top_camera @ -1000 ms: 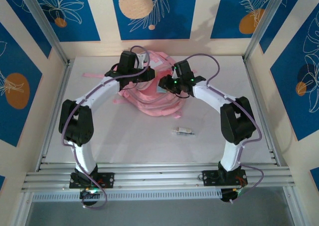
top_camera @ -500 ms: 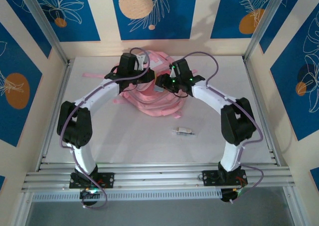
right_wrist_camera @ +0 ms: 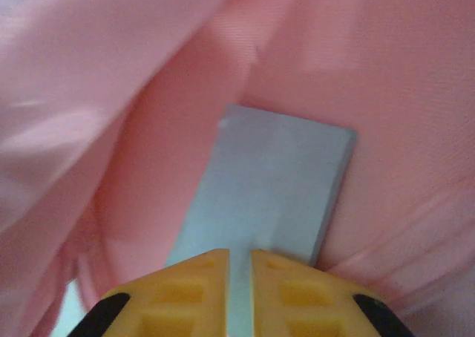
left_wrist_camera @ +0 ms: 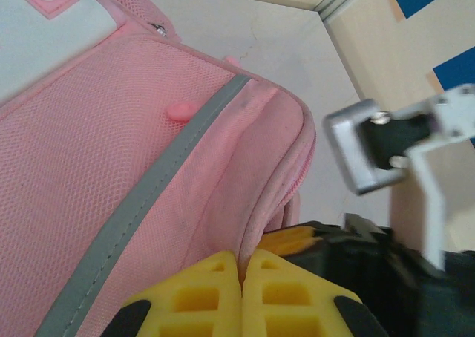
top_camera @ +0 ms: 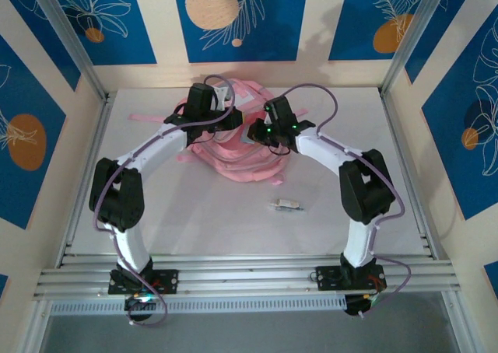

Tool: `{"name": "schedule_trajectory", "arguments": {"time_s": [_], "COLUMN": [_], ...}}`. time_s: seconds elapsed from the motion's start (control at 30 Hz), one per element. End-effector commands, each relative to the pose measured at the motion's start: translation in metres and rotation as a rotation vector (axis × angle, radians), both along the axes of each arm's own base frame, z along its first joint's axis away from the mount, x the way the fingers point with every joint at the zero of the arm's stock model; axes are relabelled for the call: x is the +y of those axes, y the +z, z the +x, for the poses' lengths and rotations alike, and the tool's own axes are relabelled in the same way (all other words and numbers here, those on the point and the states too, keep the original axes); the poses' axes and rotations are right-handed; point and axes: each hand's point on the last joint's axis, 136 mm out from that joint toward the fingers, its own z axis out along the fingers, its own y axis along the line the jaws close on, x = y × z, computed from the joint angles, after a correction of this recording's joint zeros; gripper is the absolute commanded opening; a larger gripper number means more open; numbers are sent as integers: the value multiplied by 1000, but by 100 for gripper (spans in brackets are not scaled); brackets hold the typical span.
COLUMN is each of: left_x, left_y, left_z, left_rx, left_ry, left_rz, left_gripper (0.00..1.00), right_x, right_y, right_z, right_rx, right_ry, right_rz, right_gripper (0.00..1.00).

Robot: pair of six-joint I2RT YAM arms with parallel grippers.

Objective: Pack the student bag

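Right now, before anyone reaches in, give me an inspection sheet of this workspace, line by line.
Surface: white table, nothing spilled.
Job's things: pink student bag at the table's far middle; a grey flat slab lies among its fabric.
Clutter: one small pale object on the table, nearer than the bag; too small to identify.
Grippers: left gripper shut on a fold of the bag's edge; right gripper nearly shut, a slit between its jaws, over the slab; any grip on it is unclear.
Cables: purple cables run along both arms.
Surroundings: blue and cream patterned walls; aluminium frame at the near edge.
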Motion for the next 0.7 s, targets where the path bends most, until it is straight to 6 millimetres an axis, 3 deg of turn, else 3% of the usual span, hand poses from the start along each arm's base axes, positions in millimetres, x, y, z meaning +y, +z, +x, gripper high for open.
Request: {"name": "schedule_trajectory", "arguments": {"time_s": [0.0,0.1,0.2,0.3,0.5,0.67], "left_x": [-12,-13,-14,-13,-13,-14], "left_y": [47,49,49,47,42,40], "left_z": [-17,-19,-21,-21,-19,-14], "left_rx": [-77,-79,-77,-75,-73,-75], "left_ry": [-55,-55,-55,-50,-40,-38], "left_rz": [-85,-88,-92,-91,-82,-84], "left_gripper": [0,0,0,0,0,0], "right_x": [-3,19,50,63,39,5], "right_y": [0,-8,1,11,37,52], "right_z": [17,25,31,35,19,-23], "right_rx": [-23,-2,-30,-46,-75,-58], "right_ry": [-48,8,91,127,112,97], "right_rz": [-23,43,136,174,148,109], "right_gripper": [13,12,12,13,15,28]}}
